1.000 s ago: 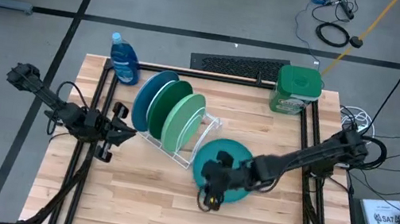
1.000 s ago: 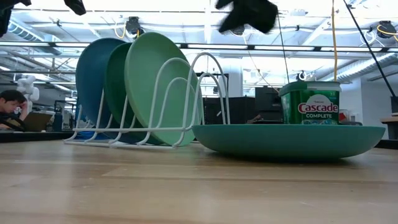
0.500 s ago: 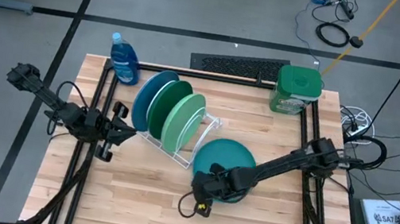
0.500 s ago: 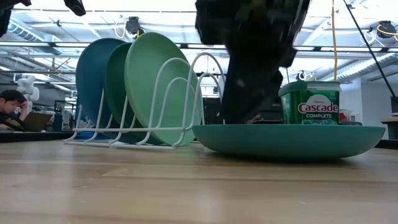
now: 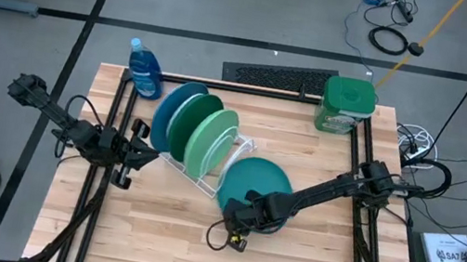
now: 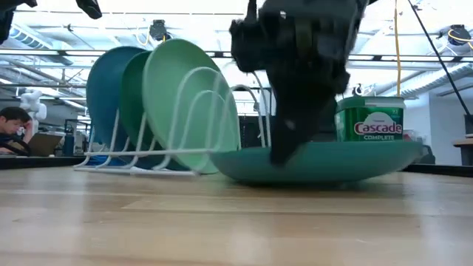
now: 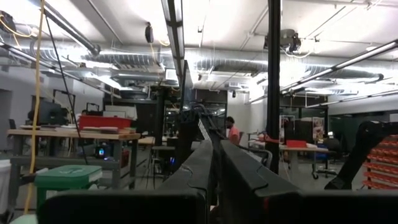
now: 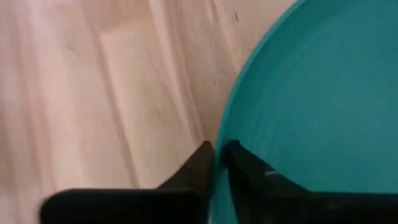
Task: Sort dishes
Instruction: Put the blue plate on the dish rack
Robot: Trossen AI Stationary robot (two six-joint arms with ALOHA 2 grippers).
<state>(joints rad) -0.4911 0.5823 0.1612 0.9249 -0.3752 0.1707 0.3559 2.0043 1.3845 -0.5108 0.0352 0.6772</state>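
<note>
Now the right pincer (image 5: 239, 215) pinched the rim of the teal plate (image 5: 261, 184), with one finger (image 8: 193, 167) outside the rim and the other inside.

Seen from above, the teal plate lay a little right of centre on the wooden bench (image 5: 161, 232), its upper-left edge against the white wire rack (image 5: 246, 142); in the low view its left side (image 6: 244, 164) sat lower than its right, so it was tilted. The blue plate (image 5: 173, 110), dark green plate (image 5: 193, 121) and light green plate (image 5: 210, 141) stood on edge in the rack, upper centre-left. The left pincer (image 5: 137, 155) waited at the left of the frame, its fingers (image 7: 193, 177) closed together with nothing between them. A blue bottle (image 5: 144, 68) stood at the bench's upper-left corner, a green-lidded Cascade tub (image 5: 347, 104) at its upper right.
</note>
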